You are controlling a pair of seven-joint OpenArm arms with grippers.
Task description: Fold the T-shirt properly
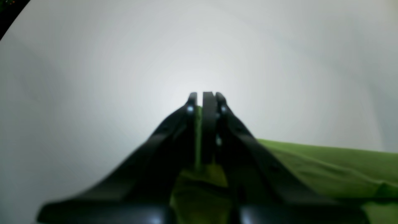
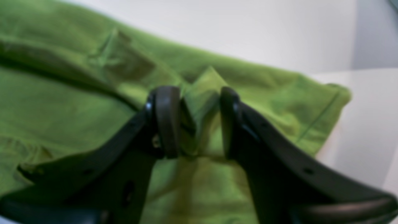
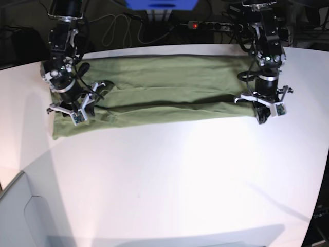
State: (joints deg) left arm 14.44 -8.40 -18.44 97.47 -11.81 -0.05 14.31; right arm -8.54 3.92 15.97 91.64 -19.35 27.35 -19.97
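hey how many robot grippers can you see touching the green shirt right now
2. The left gripper is shut on the T-shirt at its end on the base view's right; the right gripper is at the opposite end, with a fold of cloth between its jaws.

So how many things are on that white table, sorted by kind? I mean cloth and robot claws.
Cloth: 1, the T-shirt, green.
Robot claws: 2, the left gripper and the right gripper, both black.
Total: 3 on the white table.

White table, black cables and power strip behind it.
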